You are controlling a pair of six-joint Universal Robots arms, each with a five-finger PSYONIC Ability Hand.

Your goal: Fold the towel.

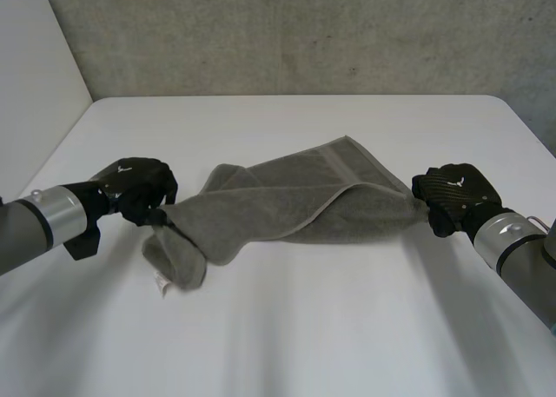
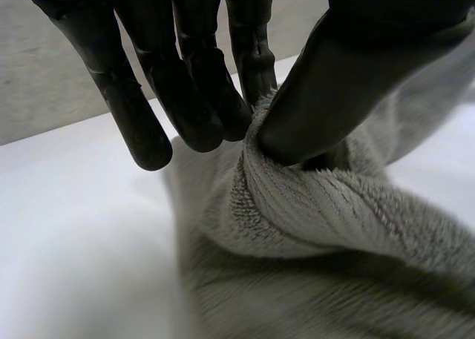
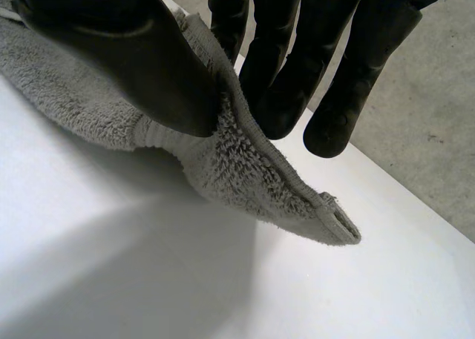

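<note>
Grey terry, thick-piled and limp, the rectangular towel [image 1: 295,201] lies bunched across the middle of the white table [image 1: 287,336]. The black left hand [image 1: 139,188] pinches its left end between thumb and fingers; the black right hand [image 1: 452,193] pinches a hemmed right corner. It looks light, soft and grippy, best held by its corners.

- No words or numbers can be read
- On the backs of the left hand [image 1: 135,181] and the right hand [image 1: 452,188], a small white emblem [image 1: 124,166] each, no letters
- On the towel [image 1: 295,197], at its near left end, a white tag [image 1: 162,283], unreadable
</note>
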